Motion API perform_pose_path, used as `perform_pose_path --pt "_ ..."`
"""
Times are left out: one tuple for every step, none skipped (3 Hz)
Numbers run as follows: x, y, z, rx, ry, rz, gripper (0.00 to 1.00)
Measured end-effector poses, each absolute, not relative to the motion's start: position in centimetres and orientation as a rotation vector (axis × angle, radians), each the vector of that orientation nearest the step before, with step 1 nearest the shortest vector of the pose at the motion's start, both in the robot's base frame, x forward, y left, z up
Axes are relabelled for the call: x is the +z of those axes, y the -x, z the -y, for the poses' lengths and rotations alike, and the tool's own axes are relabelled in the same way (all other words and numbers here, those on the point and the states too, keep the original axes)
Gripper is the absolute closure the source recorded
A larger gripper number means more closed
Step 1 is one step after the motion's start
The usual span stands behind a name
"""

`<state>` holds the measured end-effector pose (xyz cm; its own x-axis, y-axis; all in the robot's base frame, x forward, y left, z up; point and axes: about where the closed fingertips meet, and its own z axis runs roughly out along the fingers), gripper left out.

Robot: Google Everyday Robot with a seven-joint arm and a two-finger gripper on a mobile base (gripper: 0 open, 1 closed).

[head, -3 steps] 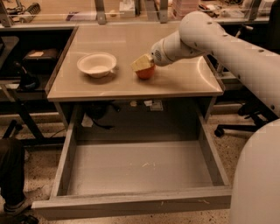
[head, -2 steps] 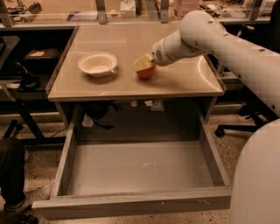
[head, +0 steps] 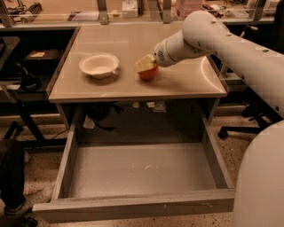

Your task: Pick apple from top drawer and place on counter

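— Tan-beige and glossy, biggest of the lot: worktop [head: 133, 86], square, thin grey edge all round, filling the upper middle of the view.
— And underneath?
— Grey metal: top drawer [head: 142, 170], pulled well out toward the camera, as wide as the worktop. Low straight sides, flat floor with a few pale scuffs, long plain front panel nearest.
— Next in size?
— White arm [head: 222, 40], thick and rounded, reaching in from the right above the worktop's right rear part, tapering leftward and down to a narrow wrist.
— Anything behind?
— Wooden shelf [head: 57, 6] with metal posts along the worktop's far edge, cluttered with small odds and ends.
— Standing on the worktop?
— White bowl [head: 99, 65], left of centre, upright, shallow, apart from everything else.
— And the apple?
— Red-orange, round, smaller than the bowl: apple [head: 150, 74], resting on the worktop just right of centre, near the bowl yet not touching. Outside the drawer, well behind and above its floor.
— Smallest?
— Pincer [head: 145, 64], pale yellowish, at the arm's tip, lying against the apple's upper left side and hiding its top.
— Clamped or loose?
— Cannot tell from this angle; contact with the apple, nothing more to be made out.
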<state>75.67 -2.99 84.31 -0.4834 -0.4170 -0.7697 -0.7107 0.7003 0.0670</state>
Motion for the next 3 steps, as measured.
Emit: perform_pose_path --pt "84.31 -75.67 2.99 0.491 0.857 -2.142 0.12" --pt "84.3 -75.67 2.98 0.491 0.857 -2.142 0.0" --pt "84.3 -75.67 2.98 0.491 0.857 -2.142 0.0"
